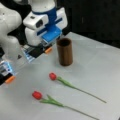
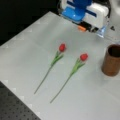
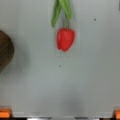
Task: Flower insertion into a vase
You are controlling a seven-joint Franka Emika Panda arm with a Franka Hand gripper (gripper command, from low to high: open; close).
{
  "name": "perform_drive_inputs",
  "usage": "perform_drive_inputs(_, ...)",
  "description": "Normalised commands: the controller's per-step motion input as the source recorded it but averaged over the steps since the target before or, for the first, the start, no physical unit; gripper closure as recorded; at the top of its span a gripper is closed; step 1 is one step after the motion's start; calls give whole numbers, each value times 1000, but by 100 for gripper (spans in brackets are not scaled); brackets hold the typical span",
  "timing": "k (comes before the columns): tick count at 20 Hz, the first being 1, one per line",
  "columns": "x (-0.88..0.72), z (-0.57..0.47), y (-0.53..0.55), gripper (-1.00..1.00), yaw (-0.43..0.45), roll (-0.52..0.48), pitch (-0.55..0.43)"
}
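Two red tulips are lying flat on the grey table, neither one in anything. In a front view the one nearer the left has its bloom pointing toward the table's far edge and its stem running back toward the near edge; the second tulip lies just beside it, roughly parallel, bloom also toward the far edge. They're near each other but not touching.

Right of the flowers in that view stands the vase, upright by the picture's right edge, a plain dark-brown cylinder with its round mouth open and nothing showing in it. In both front views it stands apart from both tulips.

The pincer hangs above the table over by the far edge, just beside the vase and above one bloom, holding nothing. In the wrist view its orange fingertips peek in at the two bottom corners, so it's spread wide, with the red bloom straight ahead on the bare table and the vase's brown side poking in at the left.
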Motion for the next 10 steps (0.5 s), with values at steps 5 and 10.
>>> perform_drive_inputs(5, 20, -42, 4, -100, 192, 10, 136)
perform_drive_inputs(10, 86, -183, -6, -100, 122, 4, 82)
